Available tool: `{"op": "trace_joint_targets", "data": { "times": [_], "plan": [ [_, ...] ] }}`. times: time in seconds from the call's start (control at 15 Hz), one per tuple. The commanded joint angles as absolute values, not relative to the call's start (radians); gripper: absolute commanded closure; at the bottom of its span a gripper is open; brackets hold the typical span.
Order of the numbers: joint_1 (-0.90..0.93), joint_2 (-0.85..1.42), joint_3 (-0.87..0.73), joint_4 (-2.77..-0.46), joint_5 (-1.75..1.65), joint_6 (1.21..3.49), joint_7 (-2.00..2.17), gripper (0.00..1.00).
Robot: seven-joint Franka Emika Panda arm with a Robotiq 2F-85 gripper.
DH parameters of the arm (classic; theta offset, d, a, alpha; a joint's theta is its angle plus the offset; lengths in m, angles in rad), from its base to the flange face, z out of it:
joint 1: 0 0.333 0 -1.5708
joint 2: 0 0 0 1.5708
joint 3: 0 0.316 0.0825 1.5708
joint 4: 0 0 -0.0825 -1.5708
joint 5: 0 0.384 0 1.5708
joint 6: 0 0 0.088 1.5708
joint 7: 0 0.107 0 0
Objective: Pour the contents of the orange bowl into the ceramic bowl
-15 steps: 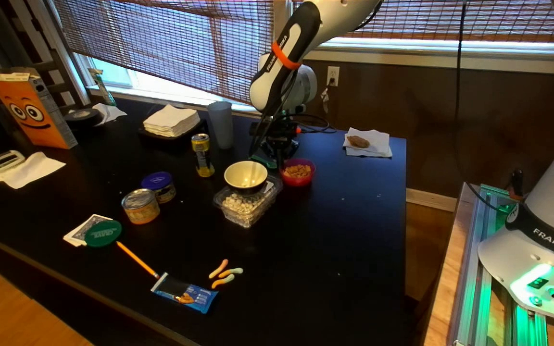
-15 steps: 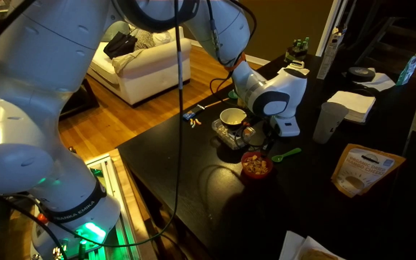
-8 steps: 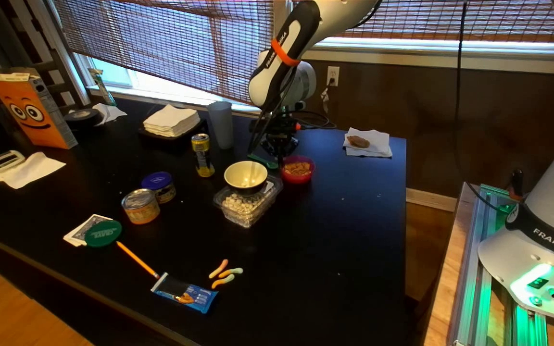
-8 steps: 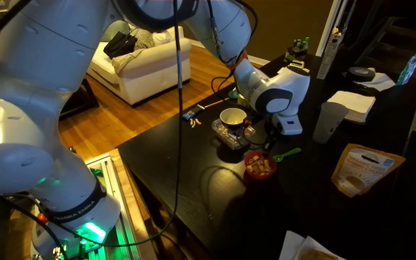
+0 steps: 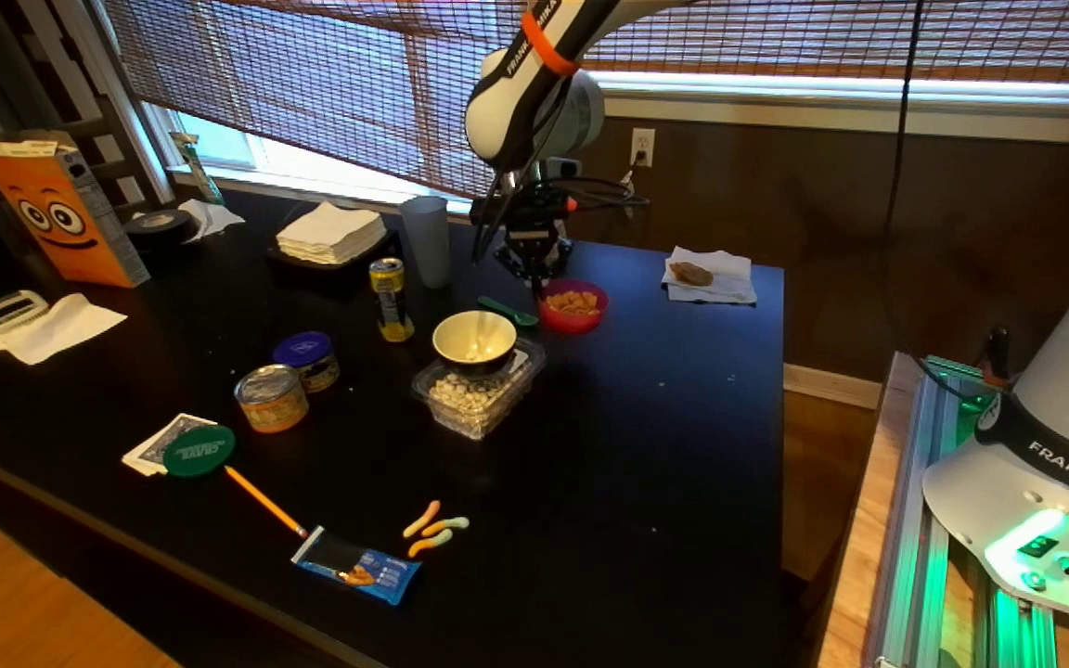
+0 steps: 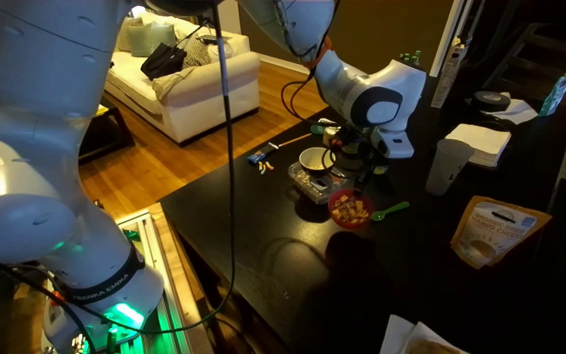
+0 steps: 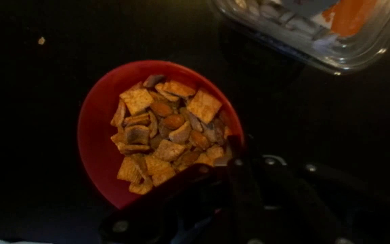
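The orange bowl [image 5: 572,321], red and filled with cereal squares and almonds, hangs from my gripper [image 5: 539,291] just above the dark table. In the wrist view the orange bowl [image 7: 95,142] is almost level, and my gripper [image 7: 241,140] is shut on its rim, one finger inside and one outside. In an exterior view the orange bowl [image 6: 344,225] is near the green spoon, with my gripper [image 6: 358,187] at its far rim. The ceramic bowl [image 5: 458,328], cream inside and dark outside, holds a few small bits. It also shows in an exterior view [image 6: 312,159], but not in the wrist view.
A clear plastic container [image 5: 470,399] with pale pieces is under the ceramic bowl. A green spoon [image 5: 508,313], yellow can [image 5: 390,301] and tall cup [image 5: 426,243] stand near the gripper. A mango pouch [image 6: 494,231] and a napkin with food [image 5: 729,283] lie farther off.
My gripper has risen with the orange bowl in it. The bowl has come up off the table, and its contents remain inside. The ceramic bowl has not moved.
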State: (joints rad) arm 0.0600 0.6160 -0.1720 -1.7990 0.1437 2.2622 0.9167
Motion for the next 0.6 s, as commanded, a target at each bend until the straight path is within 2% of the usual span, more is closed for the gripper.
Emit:
{"op": "trace_joint_targets", "data": {
  "times": [0.0, 0.53],
  "plan": [
    [0.084, 0.504, -0.164, -1.856, 0.094, 2.198, 0.932, 0.99],
    [0.139, 0.35, -0.092, -1.905, 0.038, 2.097, 0.934, 0.99]
  ]
}}
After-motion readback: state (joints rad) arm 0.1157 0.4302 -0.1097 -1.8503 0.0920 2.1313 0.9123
